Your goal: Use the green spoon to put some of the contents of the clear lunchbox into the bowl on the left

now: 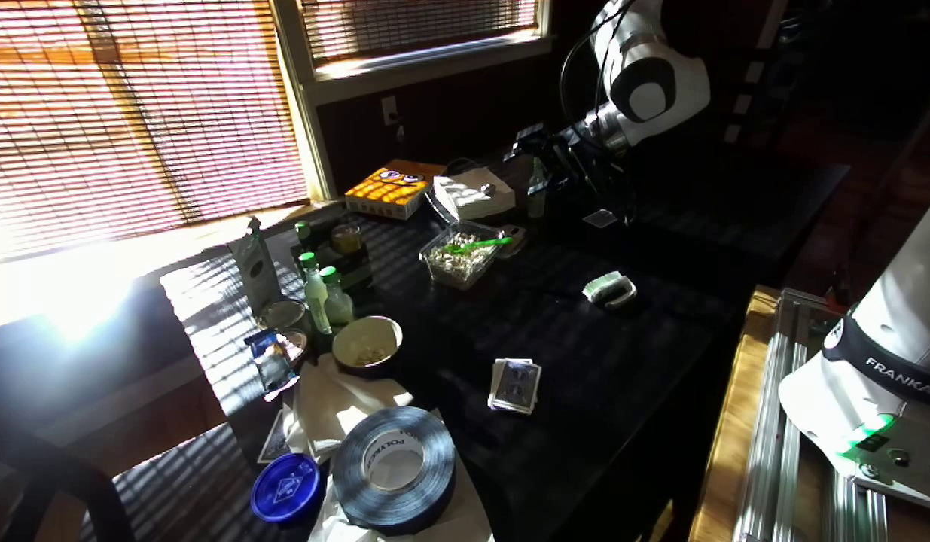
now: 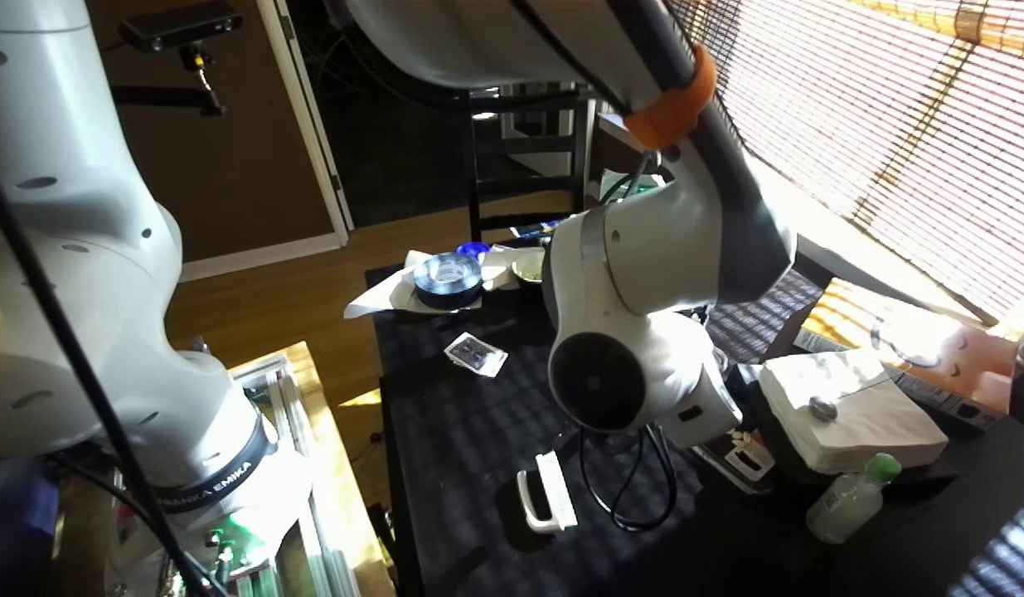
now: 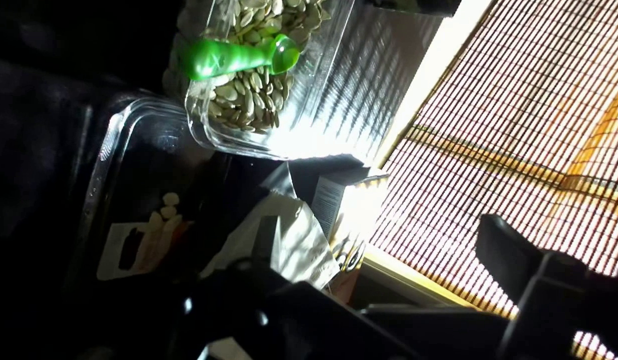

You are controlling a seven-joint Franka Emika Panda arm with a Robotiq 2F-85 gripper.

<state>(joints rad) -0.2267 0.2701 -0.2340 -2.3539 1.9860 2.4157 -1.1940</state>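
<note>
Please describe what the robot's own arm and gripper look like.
The arm is white with rounded segments, a round black joint cap, an orange band and, low down, a dark collar lettered FRANKA. Black cables loop from it. The gripper is black with angular fingers; shadow hides finer detail.

A smooth, rounded white arm point(image 2: 669, 240) is wearing a bright orange band point(image 2: 677, 104) and a broad black collar point(image 1: 897, 376) lettered "FRANKA"; thin black cables point(image 2: 638, 526) are looping near its angular black gripper point(image 3: 379, 221).
</note>
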